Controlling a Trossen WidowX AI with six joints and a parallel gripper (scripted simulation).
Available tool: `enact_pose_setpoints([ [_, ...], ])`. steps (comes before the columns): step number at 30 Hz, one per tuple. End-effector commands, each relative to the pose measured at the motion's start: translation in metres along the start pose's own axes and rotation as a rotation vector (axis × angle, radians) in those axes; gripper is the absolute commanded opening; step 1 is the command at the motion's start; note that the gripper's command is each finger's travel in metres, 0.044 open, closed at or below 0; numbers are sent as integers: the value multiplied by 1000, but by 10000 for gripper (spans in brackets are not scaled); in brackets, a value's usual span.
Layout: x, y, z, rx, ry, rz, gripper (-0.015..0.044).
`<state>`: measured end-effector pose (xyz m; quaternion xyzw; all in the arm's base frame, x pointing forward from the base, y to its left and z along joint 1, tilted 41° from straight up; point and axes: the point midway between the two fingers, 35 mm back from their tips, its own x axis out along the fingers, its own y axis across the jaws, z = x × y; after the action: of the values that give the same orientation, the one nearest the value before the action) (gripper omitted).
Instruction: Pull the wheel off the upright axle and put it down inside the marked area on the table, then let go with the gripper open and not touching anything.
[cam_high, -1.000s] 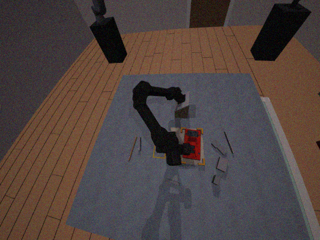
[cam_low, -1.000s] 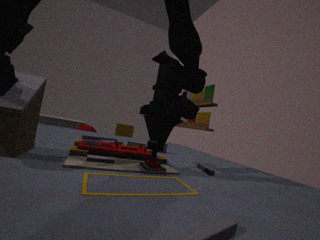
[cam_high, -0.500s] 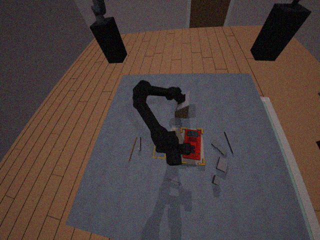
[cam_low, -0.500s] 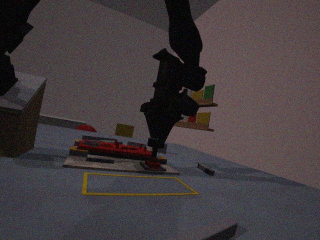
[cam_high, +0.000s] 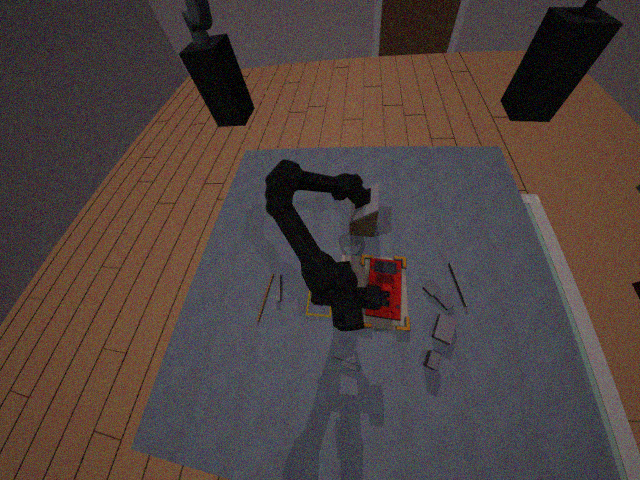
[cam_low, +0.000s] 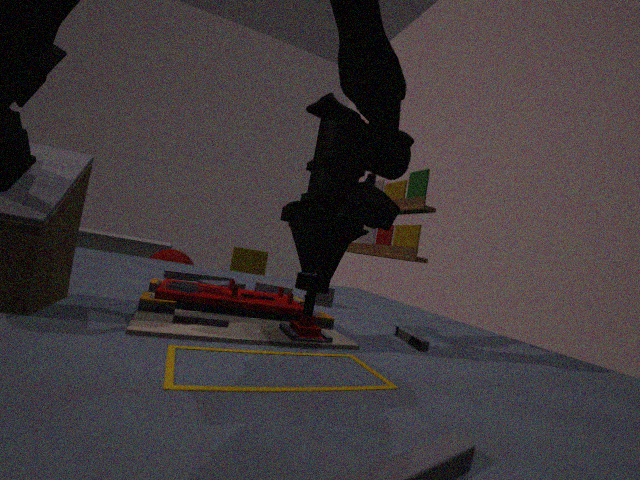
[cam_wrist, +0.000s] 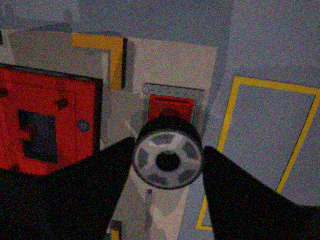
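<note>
My gripper (cam_low: 310, 280) (cam_wrist: 168, 148) is shut on the wheel, a black tyre with a grey spoked rim. The wheel (cam_low: 306, 281) (cam_wrist: 150, 159) is level and raised well above the red base (cam_low: 306, 329) (cam_wrist: 171, 104). The dark upright axle (cam_low: 309, 305) shows between the base and the wheel. The hub looks dark from above, and I cannot tell whether the axle's tip is still inside it. The marked area, a yellow outline (cam_high: 318, 315) (cam_low: 279, 389) (cam_wrist: 229, 115), lies beside the board. In the top view the arm hides the wheel and fingertips.
The pale board (cam_low: 242, 332) (cam_wrist: 170, 57) carries the red panel (cam_high: 393, 289) (cam_wrist: 85, 157) and orange corner brackets (cam_high: 405, 324) (cam_wrist: 116, 62). The arm's box-shaped stand (cam_high: 364, 225) (cam_low: 51, 258) is at the back. Small blocks (cam_high: 445, 329) and thin rods (cam_high: 265, 299) lie around the board.
</note>
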<state>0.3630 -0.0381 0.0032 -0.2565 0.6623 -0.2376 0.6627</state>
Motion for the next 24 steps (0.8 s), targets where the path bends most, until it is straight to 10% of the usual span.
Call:
enact_pose_setpoints([
  [1,-2,0,1,7,0,3,0],
  [24,-41,1,-3,5,1,4,0],
])
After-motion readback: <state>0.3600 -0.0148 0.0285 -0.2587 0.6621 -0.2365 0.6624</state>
